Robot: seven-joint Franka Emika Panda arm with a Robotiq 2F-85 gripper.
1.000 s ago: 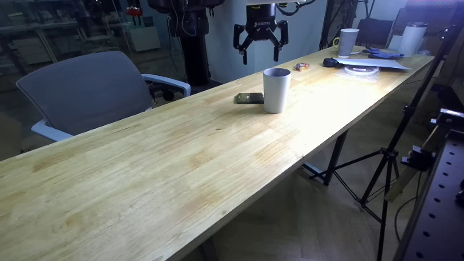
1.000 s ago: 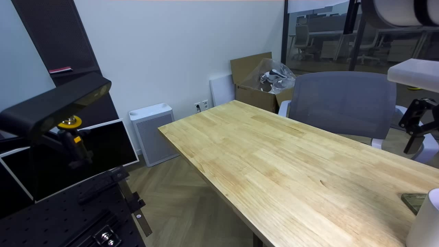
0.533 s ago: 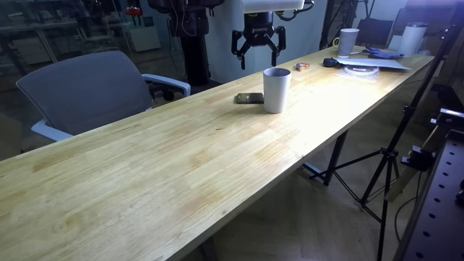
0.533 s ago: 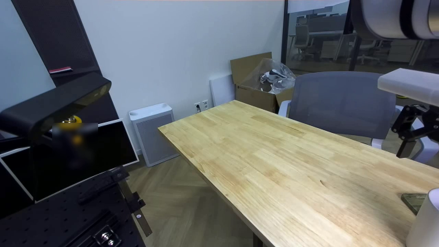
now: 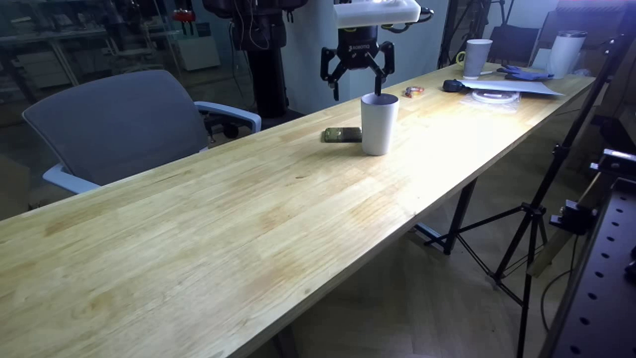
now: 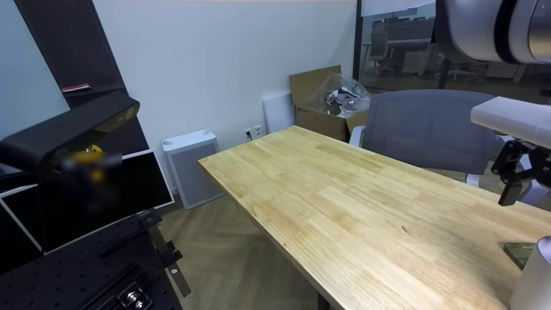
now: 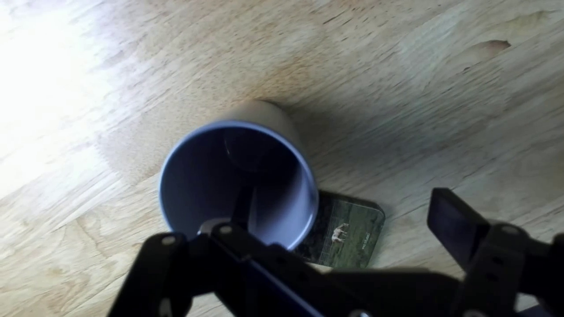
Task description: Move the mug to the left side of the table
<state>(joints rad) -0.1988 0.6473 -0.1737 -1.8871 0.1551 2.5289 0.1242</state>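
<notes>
In an exterior view, see the mug [image 5: 378, 129], white outside and dark inside, standing upright on the long wooden table [image 5: 198, 233]. Just beside it, find a flat phone-like object [image 5: 342, 134], partly hidden by the mug; cannot tell whether touching. Higher up, see the gripper [image 5: 357, 94] pointing down, with its 2 fingers [image 5: 336, 92] spread well apart and 1 tip overlapping the mug's mouth along this line of sight. Farther along the table, make out a small orange-red item [image 5: 413, 91], a pale sheet [image 5: 526, 87], a blue glove [image 5: 529, 75], a pale cup [image 5: 478, 58] with a yellow handle and a tall white tumbler [image 5: 565, 53]. On opposite sides of the table, note a grey chair [image 5: 119, 124] and a black tripod [image 5: 533, 210].

In an exterior view, find the mug cut off at the lower right, near the flat phone-like object, with only part of the gripper in sight above. Beyond the table's end, see a cardboard box [image 6: 320, 122] and a white appliance [image 6: 192, 170]; close by, a black camera [image 6: 73, 127].

In the wrist view, look down into the mug, with 1 finger reaching over its rim; cannot tell whether inside or just above. At the right, see the 2nd finger [image 7: 456, 226], well apart from the mug.
</notes>
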